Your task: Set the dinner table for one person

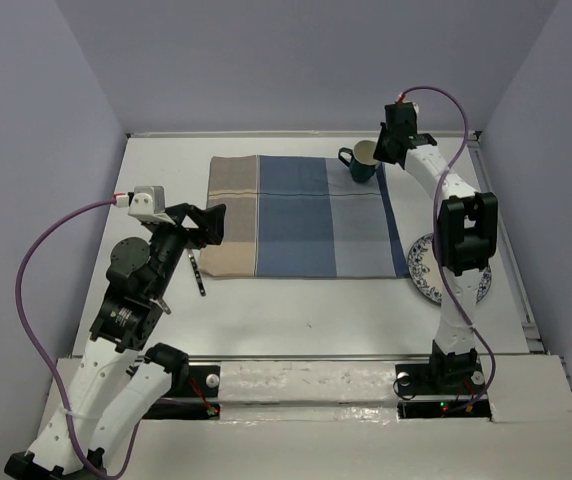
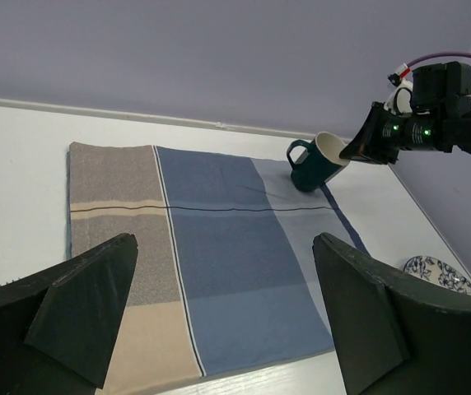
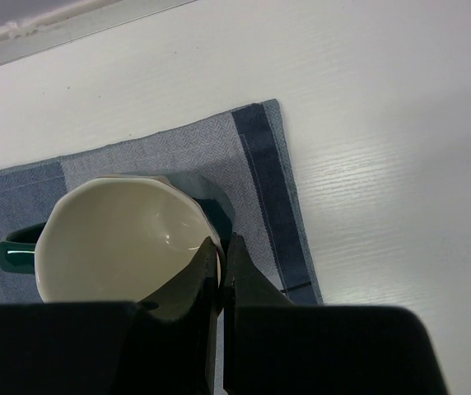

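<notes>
The dinner table (image 1: 306,310) is a wide white top with a blue-and-tan striped placemat (image 1: 296,215) at its middle. A teal mug (image 1: 359,163) with a cream inside is at the mat's far right corner, tilted, its handle pointing left. My right gripper (image 3: 221,247) is shut on the mug's rim (image 3: 207,234), one finger inside and one outside. From the left wrist view the mug (image 2: 316,169) leans toward that gripper (image 2: 359,148). My left gripper (image 1: 211,222) hangs open over the mat's left edge, with nothing between its fingers (image 2: 95,304).
A blue-patterned plate (image 1: 418,265) lies right of the mat, partly under the right arm, and it also shows in the left wrist view (image 2: 437,273). A thin dark utensil (image 1: 198,273) lies on the table by the mat's near left corner. Walls enclose the table's far side.
</notes>
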Motion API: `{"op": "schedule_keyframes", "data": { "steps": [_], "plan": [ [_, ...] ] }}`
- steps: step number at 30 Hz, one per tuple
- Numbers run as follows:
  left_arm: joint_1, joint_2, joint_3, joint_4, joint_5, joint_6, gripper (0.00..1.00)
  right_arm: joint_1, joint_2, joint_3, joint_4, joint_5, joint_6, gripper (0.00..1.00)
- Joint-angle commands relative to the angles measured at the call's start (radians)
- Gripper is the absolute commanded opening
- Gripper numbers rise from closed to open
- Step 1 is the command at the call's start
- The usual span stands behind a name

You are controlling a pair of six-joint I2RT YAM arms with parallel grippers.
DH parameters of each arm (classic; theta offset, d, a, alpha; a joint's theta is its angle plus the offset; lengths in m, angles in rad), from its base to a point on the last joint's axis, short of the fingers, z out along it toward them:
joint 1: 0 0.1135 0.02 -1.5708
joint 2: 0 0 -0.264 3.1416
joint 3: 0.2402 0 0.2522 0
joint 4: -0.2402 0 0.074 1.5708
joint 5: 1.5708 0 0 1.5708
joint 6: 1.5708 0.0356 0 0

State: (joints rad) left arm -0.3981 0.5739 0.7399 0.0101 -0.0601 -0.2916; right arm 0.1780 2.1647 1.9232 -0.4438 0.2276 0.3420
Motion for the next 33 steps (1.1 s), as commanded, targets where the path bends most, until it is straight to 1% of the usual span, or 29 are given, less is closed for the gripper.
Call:
{"op": "schedule_keyframes", "data": {
  "steps": [1, 8, 10, 11, 13, 14, 16, 17, 18, 19, 20, 21, 22, 25, 26, 27, 29, 30, 31, 33],
  "plan": [
    [-0.004, -0.003, 0.01, 0.044, -0.012, 0.02, 0.99, -0.005, -0.026, 0.074, 0.074, -0.04, 0.029, 0.0],
    [-0.004, -0.002, 0.01, 0.044, -0.009, 0.02, 0.99, -0.014, 0.001, 0.079, 0.059, -0.062, 0.046, 0.0],
    [-0.004, -0.002, 0.01, 0.044, -0.009, 0.02, 0.99, -0.014, 0.01, 0.08, 0.057, -0.077, 0.054, 0.03],
    [-0.004, -0.002, 0.009, 0.044, -0.009, 0.02, 0.99, -0.014, 0.014, 0.082, 0.057, -0.082, 0.057, 0.07],
    [-0.004, -0.003, 0.009, 0.044, -0.009, 0.019, 0.99, -0.014, 0.015, 0.082, 0.056, -0.086, 0.06, 0.12],
    [-0.004, -0.003, 0.009, 0.044, -0.009, 0.019, 0.99, -0.014, 0.014, 0.083, 0.056, -0.088, 0.058, 0.17],
    [-0.004, -0.002, 0.009, 0.045, -0.009, 0.017, 0.99, -0.014, 0.007, 0.088, 0.054, -0.086, 0.061, 0.22],
    [-0.004, -0.003, 0.007, 0.045, -0.009, 0.017, 0.99, -0.014, 0.001, 0.088, 0.054, -0.083, 0.061, 0.27],
    [-0.002, -0.003, 0.007, 0.047, -0.009, 0.016, 0.99, -0.014, -0.003, 0.086, 0.056, -0.082, 0.063, 0.29],
    [-0.002, 0.0, 0.007, 0.047, -0.009, 0.016, 0.99, -0.014, -0.011, 0.086, 0.054, -0.082, 0.063, 0.34],
    [-0.004, 0.0, 0.006, 0.048, -0.009, 0.014, 0.99, -0.014, -0.028, 0.082, 0.054, -0.079, 0.063, 0.41],
    [-0.004, 0.0, 0.006, 0.048, -0.009, 0.014, 0.99, -0.014, -0.042, 0.076, 0.056, -0.08, 0.066, 0.47],
    [-0.004, 0.003, 0.004, 0.05, -0.007, 0.011, 0.99, -0.014, -0.055, 0.059, 0.056, -0.079, 0.071, 0.55],
    [-0.002, 0.01, 0.004, 0.053, 0.0, 0.005, 0.99, -0.023, -0.143, 0.008, 0.06, -0.079, 0.092, 0.6],
    [-0.004, 0.017, 0.004, 0.053, 0.006, 0.0, 0.99, -0.034, -0.175, -0.024, 0.083, -0.076, 0.097, 0.6],
    [-0.004, 0.021, 0.006, 0.053, 0.012, -0.003, 0.99, -0.034, -0.259, -0.124, 0.106, -0.068, 0.11, 0.6],
    [-0.004, 0.037, 0.006, 0.053, 0.026, -0.006, 0.99, -0.054, -0.368, -0.272, 0.194, -0.034, 0.129, 0.6],
    [-0.004, 0.04, 0.006, 0.053, 0.042, -0.009, 0.99, -0.084, -0.426, -0.356, 0.224, -0.022, 0.144, 0.6],
    [-0.005, 0.046, 0.009, 0.054, 0.049, -0.012, 0.99, -0.106, -0.547, -0.536, 0.279, -0.016, 0.185, 0.6],
    [-0.007, 0.05, 0.01, 0.059, 0.095, -0.014, 0.99, -0.159, -0.671, -0.735, 0.336, -0.022, 0.254, 0.59]
  ]
}}
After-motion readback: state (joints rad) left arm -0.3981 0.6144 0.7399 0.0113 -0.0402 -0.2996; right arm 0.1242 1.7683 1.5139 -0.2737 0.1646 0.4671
